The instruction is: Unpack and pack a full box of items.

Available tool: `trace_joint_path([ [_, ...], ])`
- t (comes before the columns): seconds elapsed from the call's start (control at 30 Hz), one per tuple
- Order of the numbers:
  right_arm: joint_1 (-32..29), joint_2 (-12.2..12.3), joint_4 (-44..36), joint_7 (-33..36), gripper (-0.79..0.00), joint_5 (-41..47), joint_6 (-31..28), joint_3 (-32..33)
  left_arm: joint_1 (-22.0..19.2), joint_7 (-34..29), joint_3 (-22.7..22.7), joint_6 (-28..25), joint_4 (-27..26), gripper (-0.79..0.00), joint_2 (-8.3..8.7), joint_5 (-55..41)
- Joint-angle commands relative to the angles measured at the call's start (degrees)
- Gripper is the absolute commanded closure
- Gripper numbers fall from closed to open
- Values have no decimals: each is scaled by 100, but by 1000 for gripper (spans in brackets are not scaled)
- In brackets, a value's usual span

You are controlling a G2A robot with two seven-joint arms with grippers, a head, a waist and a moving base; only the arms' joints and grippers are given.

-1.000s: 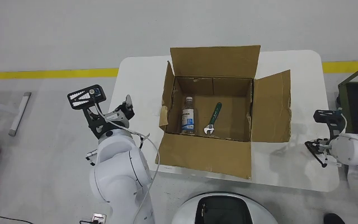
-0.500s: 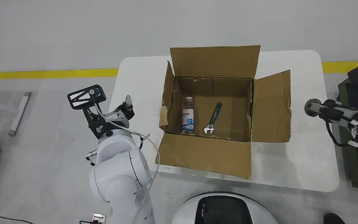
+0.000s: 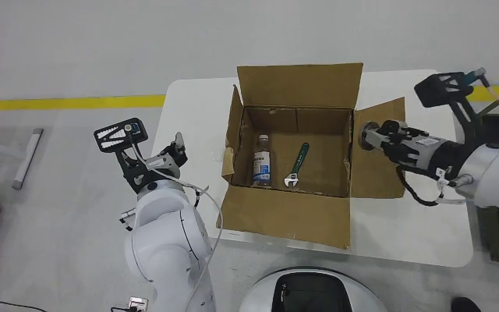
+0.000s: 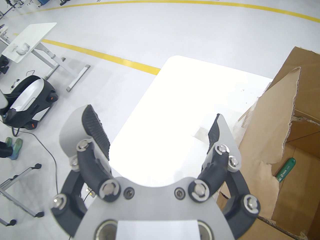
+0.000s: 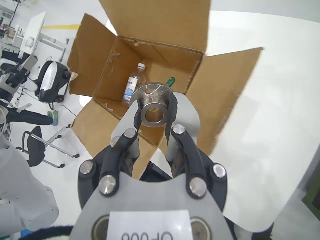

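Cardboard, brown and plain: the open box (image 3: pixel 300 84) stands in the middle of the white bench (image 3: pixel 195 109) with its four flaps spread. The far flap lies back, the right flap and the near flap are folded outward, and the left flap stands nearly upright with a ragged, torn edge.

On the box floor I see two things lying side by side without touching. To the left is a clear plastic bottle with a white cap and a blue-and-white label (image 3: pixel 263 160), with its cap pointing to the far wall. To its right is an adjustable wrench with a green handle and a bare steel head (image 3: pixel 296 165), set at a slant with the handle toward the far wall and the head toward the near one.

My right hand (image 5: pixel 154 112) is closed on a short silver metal bushing with a wide round flange and a hole through its middle (image 5: pixel 152 93). The fingers (image 5: pixel 131 116) clamp the narrow collar on both sides. From the top view, hand and bushing hang over the right flap, just beside the right edge of the opening.

My left hand (image 4: pixel 152 114) is spread wide and holds nothing. It hangs over the left end of the bench, apart from the box's torn left flap.
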Motion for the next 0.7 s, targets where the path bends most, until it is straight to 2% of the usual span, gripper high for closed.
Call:
trace_joint_path([
  [0.0,86,-6,0,-46,0,-202,127,-451,0,0,0,0,0,-785,0,0],
  [0.1,125,-23,132,-240,0,-665,357,-1077,0,0,0,0,0,-785,0,0],
  [0.37,521,-193,1316,-886,0,-1722,1003,-2676,0,0,0,0,0,-785,0,0],
  [0.67,901,-405,2437,-1208,0,-2329,1325,-3456,0,0,0,0,0,-785,0,0],
])
